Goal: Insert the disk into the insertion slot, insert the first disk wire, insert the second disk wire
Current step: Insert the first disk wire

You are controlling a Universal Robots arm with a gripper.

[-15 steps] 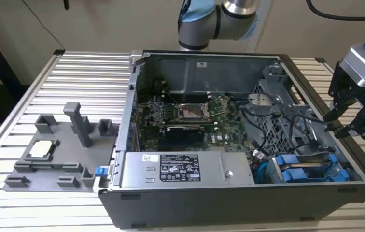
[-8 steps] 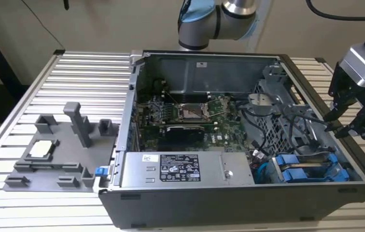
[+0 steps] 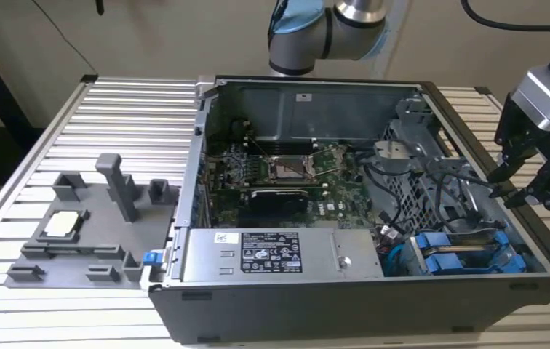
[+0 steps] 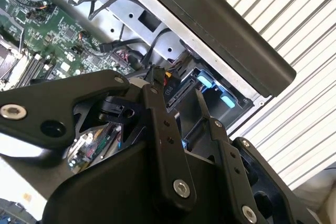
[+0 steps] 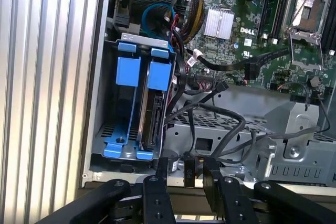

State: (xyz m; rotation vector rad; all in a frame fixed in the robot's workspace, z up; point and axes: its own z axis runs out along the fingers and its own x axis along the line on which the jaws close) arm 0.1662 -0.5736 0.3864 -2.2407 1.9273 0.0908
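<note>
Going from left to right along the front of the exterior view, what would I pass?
Grey holder tray on the slatted table → silver box with a white sticker → blue disk frames inside the computer case → the claw above the case's edge.

Bright, even light is filling the scene.
Glare is washing over the ribbed table [image 4: 299,30] in the second wrist view; shadow is pooling inside the computer case [image 3: 255,323].
</note>
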